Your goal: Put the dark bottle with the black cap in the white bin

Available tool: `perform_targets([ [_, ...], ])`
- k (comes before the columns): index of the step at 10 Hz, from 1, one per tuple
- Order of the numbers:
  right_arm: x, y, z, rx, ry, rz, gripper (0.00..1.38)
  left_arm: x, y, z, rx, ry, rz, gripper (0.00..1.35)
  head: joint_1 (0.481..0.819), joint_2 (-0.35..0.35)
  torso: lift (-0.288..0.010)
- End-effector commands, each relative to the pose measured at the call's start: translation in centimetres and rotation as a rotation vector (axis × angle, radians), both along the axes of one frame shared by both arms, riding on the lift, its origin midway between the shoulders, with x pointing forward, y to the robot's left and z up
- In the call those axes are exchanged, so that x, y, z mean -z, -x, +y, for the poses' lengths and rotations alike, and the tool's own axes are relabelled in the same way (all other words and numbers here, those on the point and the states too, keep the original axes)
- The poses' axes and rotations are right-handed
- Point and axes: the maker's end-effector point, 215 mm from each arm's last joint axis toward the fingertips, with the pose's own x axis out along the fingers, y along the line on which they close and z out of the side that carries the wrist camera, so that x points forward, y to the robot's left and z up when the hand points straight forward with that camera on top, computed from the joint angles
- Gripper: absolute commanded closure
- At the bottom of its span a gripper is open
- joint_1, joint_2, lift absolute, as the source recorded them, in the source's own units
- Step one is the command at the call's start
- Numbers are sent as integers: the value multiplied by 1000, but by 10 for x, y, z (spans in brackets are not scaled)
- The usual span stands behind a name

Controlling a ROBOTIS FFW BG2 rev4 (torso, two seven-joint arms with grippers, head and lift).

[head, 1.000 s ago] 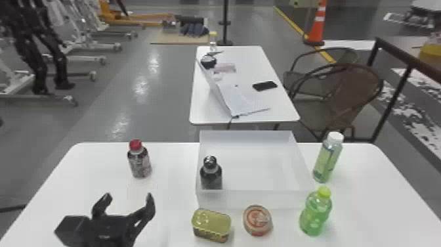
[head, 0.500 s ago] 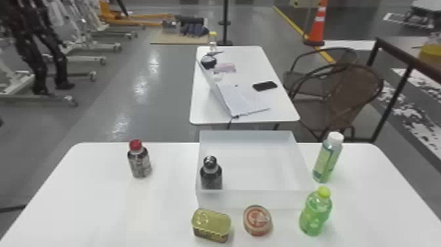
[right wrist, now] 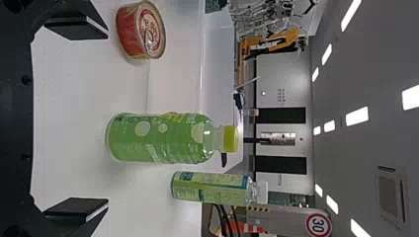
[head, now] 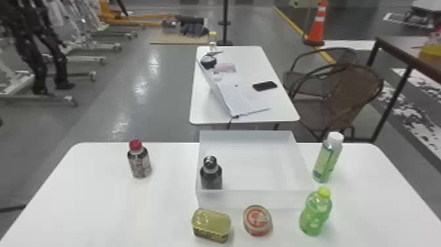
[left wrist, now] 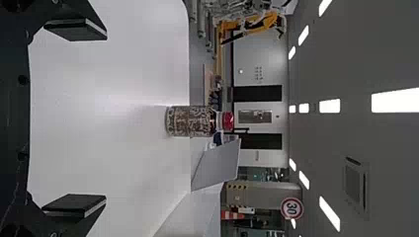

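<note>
In the head view the dark bottle with the black cap (head: 211,174) stands upright inside the white bin (head: 252,199), at its front left corner. My left gripper (left wrist: 74,118) is open in the left wrist view, nothing between its fingers, with the red-capped bottle (left wrist: 190,121) standing some way beyond it. The right wrist view has my right gripper (right wrist: 76,118) open as well, its fingers empty, and the green bottle with the yellow cap (right wrist: 160,138) ahead of it, not touched.
Left of the bin stands the red-capped bottle (head: 140,161). A gold tin (head: 211,223) and a round red can (head: 257,220) lie before the bin's front wall. Right of it are a green bottle (head: 315,213) and a white-capped bottle (head: 327,159).
The left gripper, seen at the lower left of the head view a second ago, has drawn back out of that view. The bottles, tins and bin have stayed in place.
</note>
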Motion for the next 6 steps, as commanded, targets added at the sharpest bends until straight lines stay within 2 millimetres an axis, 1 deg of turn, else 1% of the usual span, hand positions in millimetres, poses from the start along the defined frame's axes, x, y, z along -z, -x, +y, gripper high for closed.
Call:
perform_targets([
  [1,-1,0,0,0,0,-1,96,2,0,-3,2,4,2,133,549,0,-100],
  [6,0,1,0,0,-2,1,96,2,-2,-6,7,10,4,137,549,0,-100],
])
